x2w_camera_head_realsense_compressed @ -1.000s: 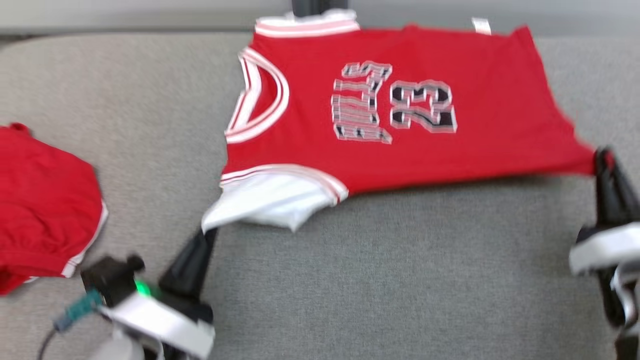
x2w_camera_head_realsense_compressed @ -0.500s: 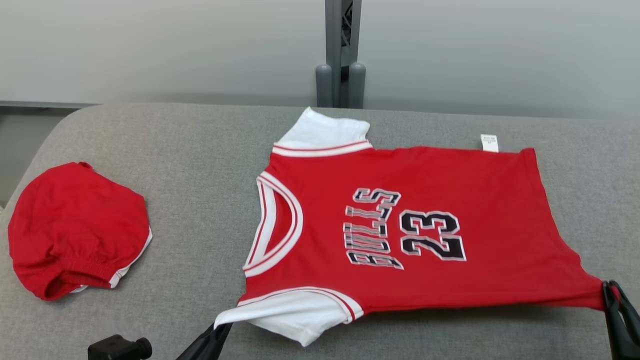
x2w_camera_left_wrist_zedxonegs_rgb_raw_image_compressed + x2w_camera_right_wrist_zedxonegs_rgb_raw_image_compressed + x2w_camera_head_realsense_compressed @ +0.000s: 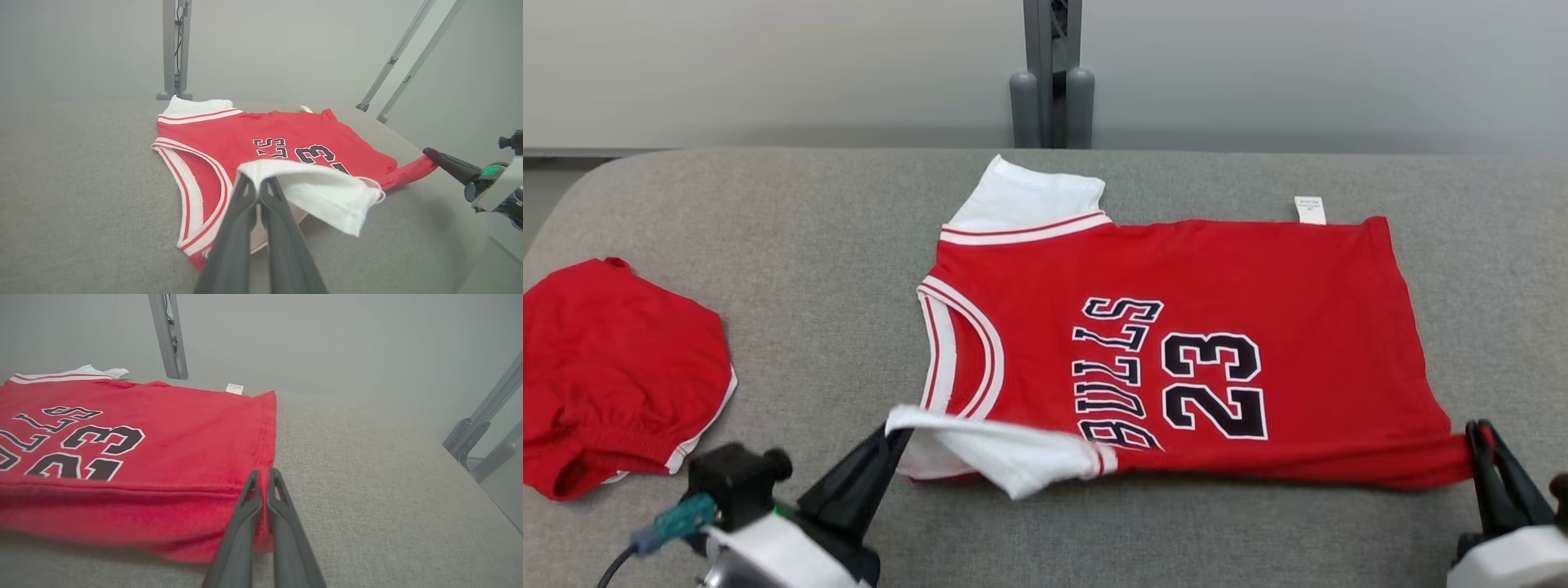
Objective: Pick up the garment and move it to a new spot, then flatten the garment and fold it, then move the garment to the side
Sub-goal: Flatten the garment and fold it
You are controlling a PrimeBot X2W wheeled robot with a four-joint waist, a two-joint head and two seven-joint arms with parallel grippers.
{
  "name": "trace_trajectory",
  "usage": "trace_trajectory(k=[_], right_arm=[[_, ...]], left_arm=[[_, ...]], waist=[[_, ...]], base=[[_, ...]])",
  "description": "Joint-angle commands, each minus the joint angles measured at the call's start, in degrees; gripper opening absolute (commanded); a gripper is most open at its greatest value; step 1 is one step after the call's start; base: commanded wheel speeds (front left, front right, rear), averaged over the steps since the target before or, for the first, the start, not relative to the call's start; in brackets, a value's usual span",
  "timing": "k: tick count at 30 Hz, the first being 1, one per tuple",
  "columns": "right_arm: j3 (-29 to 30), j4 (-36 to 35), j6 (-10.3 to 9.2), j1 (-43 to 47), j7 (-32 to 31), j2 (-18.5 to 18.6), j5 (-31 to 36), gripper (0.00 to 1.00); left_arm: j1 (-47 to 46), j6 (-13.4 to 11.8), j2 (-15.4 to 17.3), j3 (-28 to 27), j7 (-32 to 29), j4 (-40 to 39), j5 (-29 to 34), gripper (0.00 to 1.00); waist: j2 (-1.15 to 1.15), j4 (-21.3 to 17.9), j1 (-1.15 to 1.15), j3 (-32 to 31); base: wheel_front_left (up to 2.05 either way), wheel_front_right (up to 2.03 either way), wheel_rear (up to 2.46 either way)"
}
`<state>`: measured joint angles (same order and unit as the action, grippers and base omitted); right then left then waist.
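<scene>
Centrally, a red jersey [image 3: 1217,269] lies on the grey counter [image 3: 809,245]. At lower left the left hand [image 3: 894,430] pinches its raised white sleeve [image 3: 1013,453]; at lower right the right hand [image 3: 1478,431] pinches its hem corner [image 3: 1450,457].

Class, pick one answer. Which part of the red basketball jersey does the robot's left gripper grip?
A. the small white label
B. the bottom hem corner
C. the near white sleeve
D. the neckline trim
C: the left gripper is closed on the edge of the near white sleeve, holding it raised over the red basketball jersey; the right gripper pinches the hem corner.
</scene>
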<state>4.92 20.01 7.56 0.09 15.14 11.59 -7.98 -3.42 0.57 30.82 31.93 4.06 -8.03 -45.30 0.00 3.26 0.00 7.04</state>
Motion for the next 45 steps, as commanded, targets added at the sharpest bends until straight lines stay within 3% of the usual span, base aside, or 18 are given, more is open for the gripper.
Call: trace_trajectory(k=[1,11,25,26,27,28,29,33,36,41,45], right_arm=[[-0.12,1.04,-0.14,-2.29,0.07,0.71,0.27,0.00],[-0.33,9.03,-0.14,-11.95,0.07,0.18,2.51,0.00],[-2.09,15.74,-0.13,-20.64,0.07,-1.28,5.14,0.02],[-2.07,15.83,-0.13,-21.13,0.07,-1.44,5.13,0.20],[-2.06,15.84,-0.13,-21.45,0.07,-1.57,5.32,0.31],[-1.98,15.70,-0.13,-21.66,0.07,-1.67,5.53,0.47],[-1.83,15.43,-0.14,-21.77,0.07,-1.81,5.68,0.99],[-1.47,13.76,-0.13,-20.94,0.07,-2.44,6.06,1.00],[0.97,4.55,-0.13,-14.43,0.07,-3.63,5.67,1.00],[1.05,0.04,-0.13,-8.86,0.07,-4.56,5.08,1.00],[1.85,-1.50,-0.13,-5.71,0.07,-5.23,3.88,1.00]], left_arm=[[-2.63,0.39,-0.57,0.09,0.03,1.68,1.11,0.00],[-14.50,3.59,-5.11,1.53,0.80,14.37,2.95,0.00],[-27.11,6.54,-6.47,7.00,2.20,33.25,7.20,0.00],[-27.66,6.61,-6.58,7.17,2.52,34.29,6.95,0.23],[-28.01,6.70,-6.74,7.31,2.86,35.25,6.67,0.47],[-28.43,6.76,-6.82,7.49,3.41,36.09,6.70,0.95],[-28.76,6.80,-6.95,7.66,3.87,36.87,6.69,1.00],[-28.84,6.93,-7.61,8.11,6.28,38.82,6.40,1.00],[-23.10,4.63,-9.17,4.99,8.75,37.85,2.10,1.00],[-16.13,2.70,-10.87,2.68,6.62,34.56,-4.29,1.00],[-10.80,-0.82,-12.00,1.99,3.97,30.97,-7.81,1.00]], waist=[[0.00,-0.09,0.00,1.20],[0.00,-0.54,0.00,5.06],[0.00,-2.51,0.00,9.94],[0.00,-2.63,0.00,10.03],[0.00,-2.76,0.00,10.06],[0.00,-2.89,0.00,10.05],[0.00,-3.01,0.00,9.99],[0.00,-3.27,0.00,8.80],[0.00,-2.83,0.00,5.16],[0.00,-2.58,0.00,3.13],[0.00,-2.33,0.00,1.72]], base=[[0.00,0.00,0.00],[0.00,0.00,0.00],[0.00,0.00,0.00],[0.00,0.00,0.00],[0.00,0.00,0.00],[0.00,0.00,0.00],[0.00,0.00,0.00],[0.00,0.00,0.00],[0.00,0.00,0.00],[0.00,0.00,0.00],[0.00,0.00,0.00]])
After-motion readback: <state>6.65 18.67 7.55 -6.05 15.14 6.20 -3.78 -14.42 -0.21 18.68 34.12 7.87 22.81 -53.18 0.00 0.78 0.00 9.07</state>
